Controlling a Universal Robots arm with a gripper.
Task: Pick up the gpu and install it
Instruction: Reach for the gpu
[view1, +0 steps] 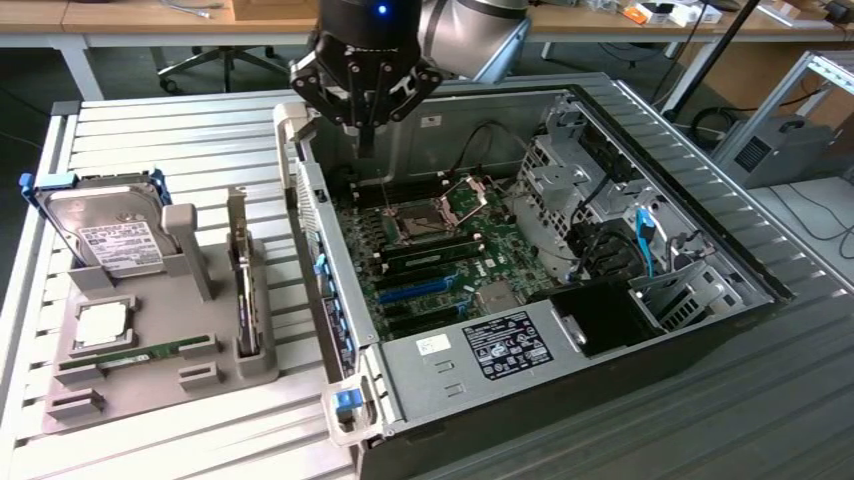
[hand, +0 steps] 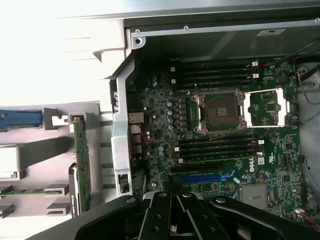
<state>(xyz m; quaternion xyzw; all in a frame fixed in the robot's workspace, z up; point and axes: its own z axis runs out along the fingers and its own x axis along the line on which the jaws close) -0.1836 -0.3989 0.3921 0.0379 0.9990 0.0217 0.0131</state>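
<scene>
**Exterior view.** The end effector (view1: 363, 140), fingers pressed together, hangs above the 11 o'clock corner of the open computer case (view1: 507, 105). The gpu (view1: 240, 275) stands on edge in a slot of the grey holder (view1: 160, 310) on the worktop (view1: 174, 130). It is at 9 o'clock from the case, well apart from the end effector. 1 hard drive (view1: 114, 235) stands in the same holder, at 9 o'clock from the gpu.

**Wrist view.** The end effector (hand: 173, 220) is over the motherboard (hand: 160, 115). The gpu (hand: 81, 165) is seen edge-on, outside the case wall.
</scene>
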